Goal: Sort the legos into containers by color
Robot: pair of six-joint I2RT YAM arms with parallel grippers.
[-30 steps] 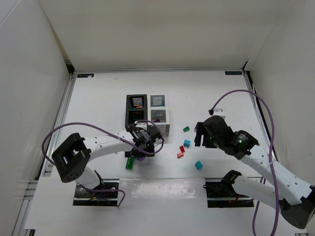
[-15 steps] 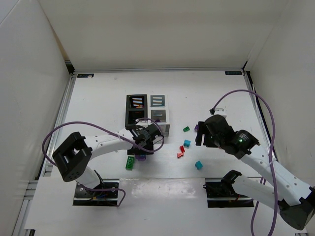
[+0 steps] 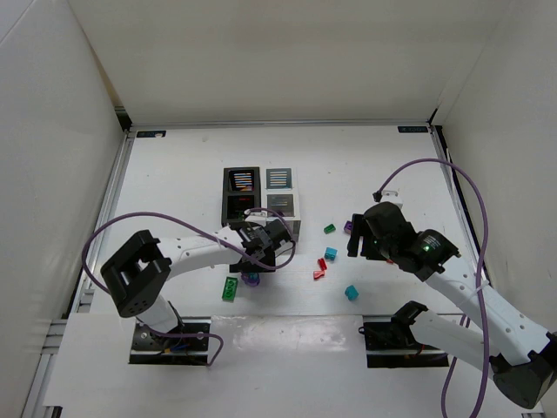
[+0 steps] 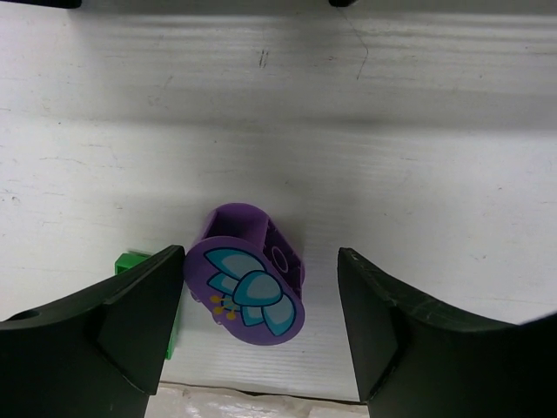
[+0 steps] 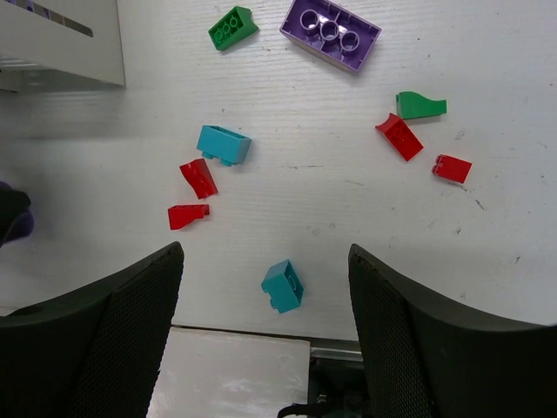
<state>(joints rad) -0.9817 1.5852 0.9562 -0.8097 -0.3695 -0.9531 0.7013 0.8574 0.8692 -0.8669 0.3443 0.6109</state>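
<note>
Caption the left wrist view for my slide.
Left claw straddles a purple lego printed with a blue flower on the white table, a green lego just beside it.

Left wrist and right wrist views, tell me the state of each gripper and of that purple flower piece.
Left gripper: open, straddling the purple flower piece.
Purple flower piece: lying on the table, not clamped.
Right gripper: open, empty, over loose bricks.

Purple lego shows teal flower print.

Bright even light, soft shadows, sharp
</note>
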